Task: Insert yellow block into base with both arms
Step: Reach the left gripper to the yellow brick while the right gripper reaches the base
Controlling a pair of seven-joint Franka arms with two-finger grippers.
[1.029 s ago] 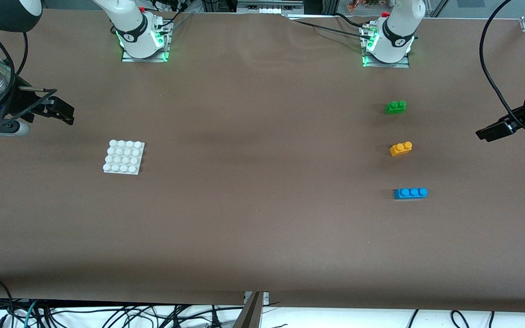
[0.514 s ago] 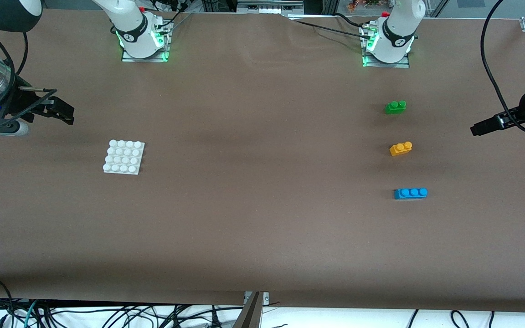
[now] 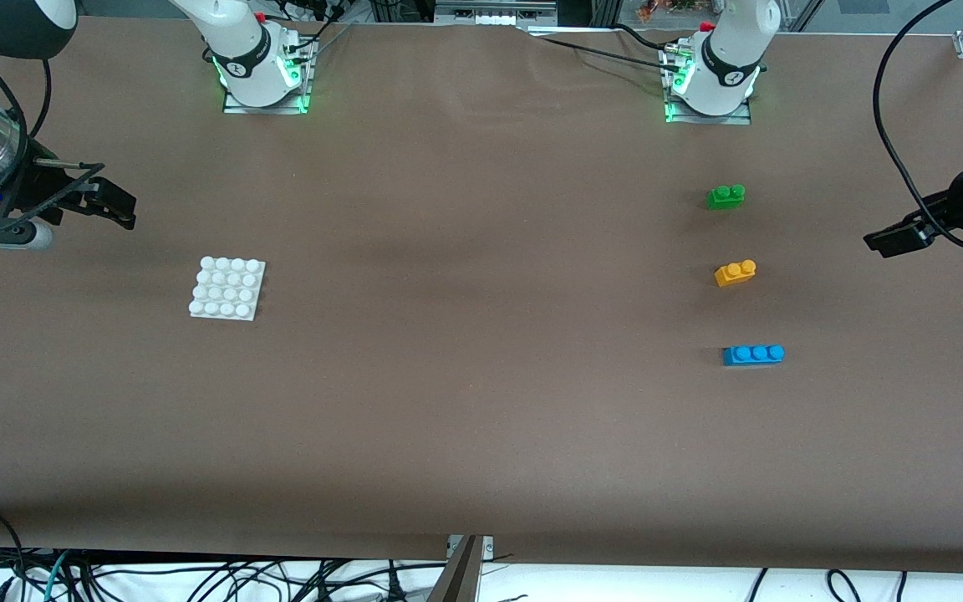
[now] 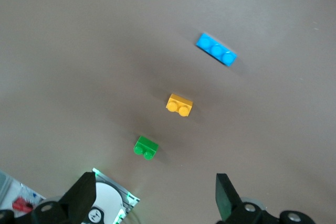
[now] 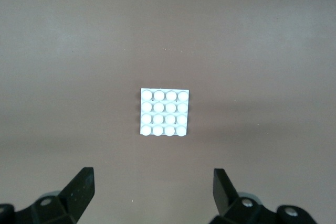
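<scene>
Since a second ago the left pincer [image 3: 889,242] has shifted only a little at the left arm's end of the table [image 3: 481,418], with more of its white wrist now showing at that edge; the right pincer [image 3: 118,205] and every brick lie as they did. The left pincer hangs in the air over the table's edge at the left arm's end, well apart from the bricks, and in the left wrist view its two black fingers [image 4: 84,195] stand spread wide with nothing between them. The right pincer hovers over the right arm's end of the table, likewise released, its fingers [image 5: 81,187] apart and empty in the right wrist view, with the base [image 5: 164,112] on the table below

The yellow block [image 3: 735,272] sits upright on the table toward the left arm's end, studs up, untouched by either pincer. It is the middle one of a loose row of three: the green brick [image 3: 726,196] lies farther from the front camera, the blue brick [image 3: 753,354] nearer, each well apart from it. The base [image 3: 227,288] lies flat toward the right arm's end, well apart from the yellow block, with nothing on its studs
</scene>
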